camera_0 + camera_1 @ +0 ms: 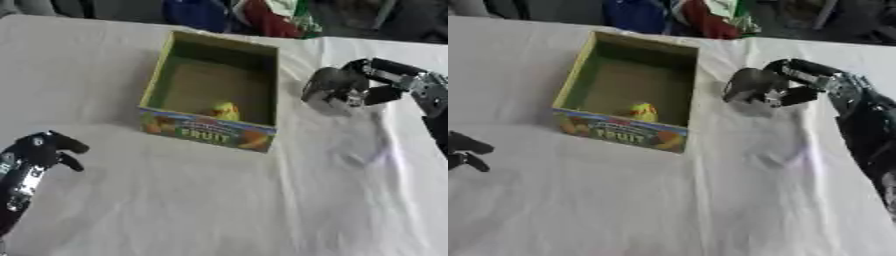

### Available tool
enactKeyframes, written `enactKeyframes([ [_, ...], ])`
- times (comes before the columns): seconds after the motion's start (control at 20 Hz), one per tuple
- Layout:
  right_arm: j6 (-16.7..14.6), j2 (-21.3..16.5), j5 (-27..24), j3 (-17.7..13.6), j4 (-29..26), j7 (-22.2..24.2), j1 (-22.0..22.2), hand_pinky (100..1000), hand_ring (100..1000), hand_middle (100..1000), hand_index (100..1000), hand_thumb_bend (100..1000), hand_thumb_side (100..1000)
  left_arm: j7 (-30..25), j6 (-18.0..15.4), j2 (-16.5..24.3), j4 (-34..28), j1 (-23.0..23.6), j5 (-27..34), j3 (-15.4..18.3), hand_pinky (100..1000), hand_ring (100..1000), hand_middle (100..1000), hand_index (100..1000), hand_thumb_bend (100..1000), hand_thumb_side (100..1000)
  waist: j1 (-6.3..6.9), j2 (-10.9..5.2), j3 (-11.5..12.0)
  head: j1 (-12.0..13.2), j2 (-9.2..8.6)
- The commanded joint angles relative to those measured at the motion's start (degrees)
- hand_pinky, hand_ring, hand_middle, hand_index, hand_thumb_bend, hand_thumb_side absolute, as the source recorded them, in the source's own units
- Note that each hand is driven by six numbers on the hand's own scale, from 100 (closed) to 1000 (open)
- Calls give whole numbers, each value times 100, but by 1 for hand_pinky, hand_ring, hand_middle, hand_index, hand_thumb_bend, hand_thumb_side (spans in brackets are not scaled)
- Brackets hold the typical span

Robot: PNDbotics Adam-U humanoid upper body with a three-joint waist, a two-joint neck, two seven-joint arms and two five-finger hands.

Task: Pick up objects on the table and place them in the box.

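Fruit box [213, 131] is sitting open-topped on the counter [262, 200], centre-left, printed front wall reading "FRUIT" and facing the camera. One yellow object [226, 110], with a bit of red showing, is lying inside against the front wall; can't tell what it is exactly. The rest of the box floor is showing bare cardboard.

Counter is wearing a white cloth, wrinkled, with creases running to the right of the box. Beyond the far edge, a heap of coloured fabric [254, 15] in blue, red and green is showing against a dark background.

Right hand [756, 87] is hovering just beside the box's right wall, near its far corner, fingers curled inward; can't tell whether it's holding anything or touching the cloth. Left hand [39, 150] is sitting idle at the lower left, well apart from the box, fingers curled and gripping nothing.

A dark grey object is showing at the right hand's fingertips, between that hand and the box.
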Motion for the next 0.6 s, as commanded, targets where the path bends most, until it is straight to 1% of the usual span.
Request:
enactKeyframes([
  [0.05, -355, 26, 228, -1, 49, 235, -88, 824, 878, 778, 785, 314, 723, -14, -5, 22, -120, -22, -15, 30, 535, 695, 563, 680, 100, 803, 25, -74, -6, -6, -21],
  [0.1, -355, 46, 272, -8, 48, 169, -93, 821, 874, 773, 767, 306, 696, -13, -4, 20, -120, -21, -15, 31, 536, 695, 563, 681, 100, 803, 27, -74, -9, -6, -25],
  [0.2, -355, 84, 371, -13, 37, 19, -95, 813, 863, 759, 728, 281, 613, -11, -5, 18, -122, -21, -15, 33, 536, 695, 563, 680, 100, 803, 32, -72, -14, -7, -37],
  [0.3, -355, 115, 467, -13, 23, -143, -92, 810, 860, 753, 711, 272, 586, -9, -5, 17, -123, -20, -16, 35, 535, 695, 563, 680, 100, 803, 38, -70, -18, -7, -49],
  [0.35, -355, 128, 512, -8, 19, -213, -91, 808, 856, 748, 694, 266, 558, -8, -6, 16, -124, -18, -16, 35, 535, 695, 564, 680, 100, 803, 41, -68, -19, -9, -54],
  [0.4, -355, 140, 558, -3, 15, -281, -92, 808, 856, 747, 692, 265, 554, -8, -6, 16, -124, -17, -17, 35, 535, 695, 564, 680, 100, 803, 43, -68, -21, -11, -57],
  [0.55, -355, 169, 661, 4, 5, -476, -97, 800, 846, 733, 642, 245, 486, -7, -6, 13, -125, -16, -18, 35, 535, 695, 564, 680, 100, 803, 47, -65, -24, -13, -70],
  [0.6, -355, 177, 685, 9, -3, -536, -99, 799, 844, 730, 633, 240, 477, -7, -5, 12, -124, -16, -18, 35, 535, 696, 564, 680, 100, 803, 48, -64, -25, -12, -71],
])
